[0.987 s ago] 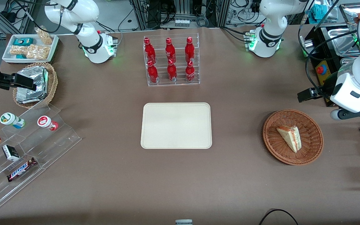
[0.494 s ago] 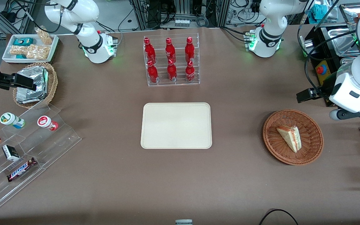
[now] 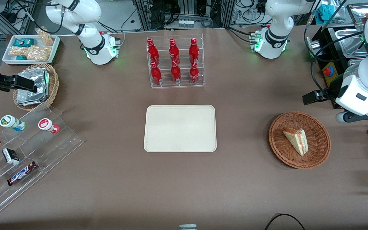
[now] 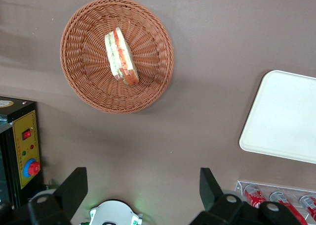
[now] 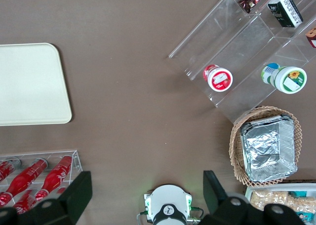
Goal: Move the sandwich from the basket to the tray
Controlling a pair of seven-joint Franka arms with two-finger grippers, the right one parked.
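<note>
The sandwich (image 3: 295, 141) (image 4: 121, 57), a white wedge with red filling along its cut edge, lies in the reddish-brown wicker basket (image 3: 299, 163) (image 4: 89, 84) toward the working arm's end of the table. The cream tray (image 3: 180, 128) (image 4: 286, 121) sits bare at the table's middle. My gripper (image 3: 313, 97) (image 4: 142, 184) hangs high above the table, farther from the front camera than the basket and apart from it. It is open, with nothing between its fingers (image 4: 74, 188).
A clear rack of red bottles (image 3: 175, 62) stands farther from the front camera than the tray. A black control box with a red button (image 3: 329, 72) (image 4: 24, 151) sits beside the gripper. Snack displays and a tan foil-packet basket (image 3: 37, 86) lie toward the parked arm's end.
My gripper has drifted slightly toward the table's middle, staying open. The sandwich, basket and tray have not moved.
</note>
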